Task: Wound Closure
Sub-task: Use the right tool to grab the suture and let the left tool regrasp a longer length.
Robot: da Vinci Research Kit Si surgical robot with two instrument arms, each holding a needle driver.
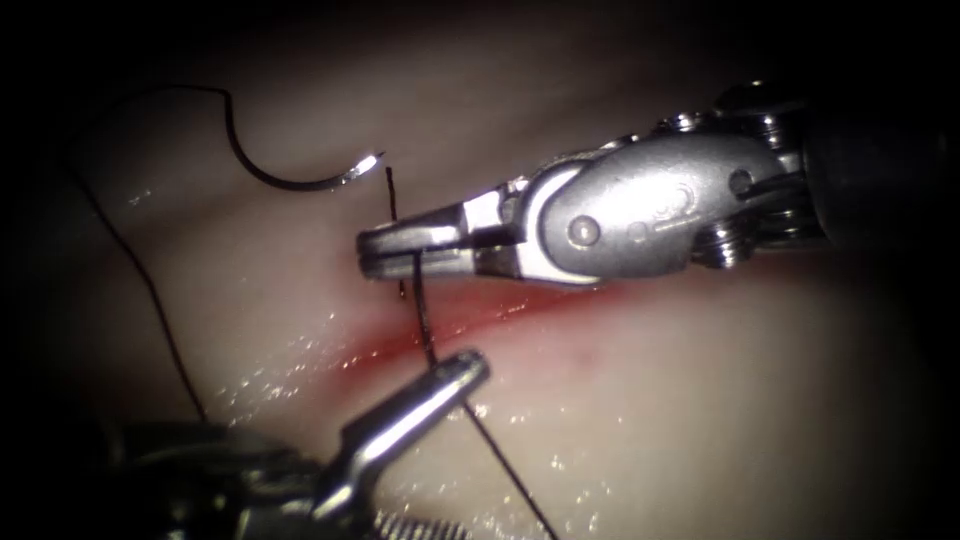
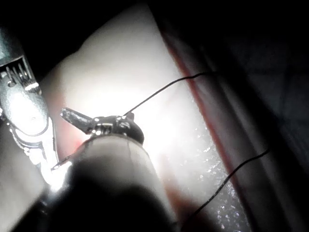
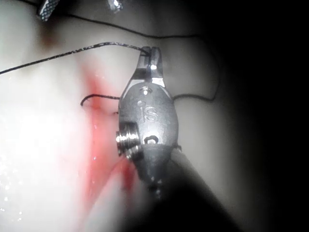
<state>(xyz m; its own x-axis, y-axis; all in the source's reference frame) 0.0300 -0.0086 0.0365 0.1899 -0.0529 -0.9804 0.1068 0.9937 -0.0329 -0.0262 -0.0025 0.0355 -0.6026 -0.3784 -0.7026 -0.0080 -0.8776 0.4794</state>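
Above the glistening tissue [image 1: 700, 400], right pincer [image 1: 375, 250] clamps thin thread [image 1: 422, 300].

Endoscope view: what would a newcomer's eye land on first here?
The right tool, coming in over the red-stained cut, jaws shut on the thread. Upper left of it, the curved needle lies free on the tissue, held by neither tool. Below, the left tool touches the thread.

Thread [image 1: 160, 320]: one strand lost behind the left tool, the other cut off by the near picture edge in the endoscope view. Left tool [image 1: 462, 372]: shaft lost in shadow; whether it holds the thread, indeterminable. Needle [image 1: 290, 170]: thread from its swaged end fades into darkness at far left.
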